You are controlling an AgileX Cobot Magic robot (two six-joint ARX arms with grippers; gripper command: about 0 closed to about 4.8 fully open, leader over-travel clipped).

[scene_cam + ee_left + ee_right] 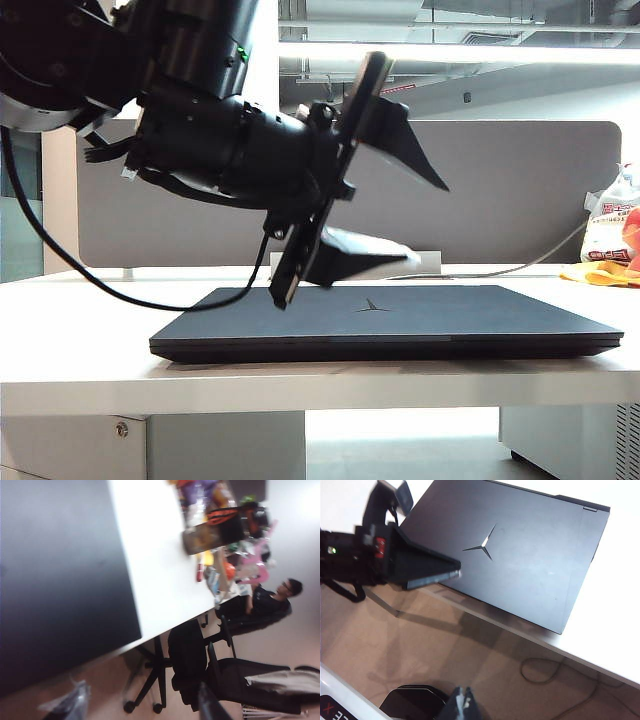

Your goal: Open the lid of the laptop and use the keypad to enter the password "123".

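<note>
Hovering above the left part of the closed laptop (385, 320), your left gripper (415, 222) had its fingers spread wide, holding nothing. The lid (520, 550) lay flat on the white table (80, 350). Your right gripper (463, 705) showed pressed-together tips, off the table.

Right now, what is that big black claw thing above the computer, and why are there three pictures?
It is a robot arm's hand, the left gripper. Its two black fingers stand wide apart and hold nothing, just above the closed laptop on the white table. One picture comes from a camera facing the table. The other two come from cameras on each arm's wrist. The right gripper waits beyond the table's edge, above the floor, fingers together, looking at the lid with its Y-shaped mark.
</note>
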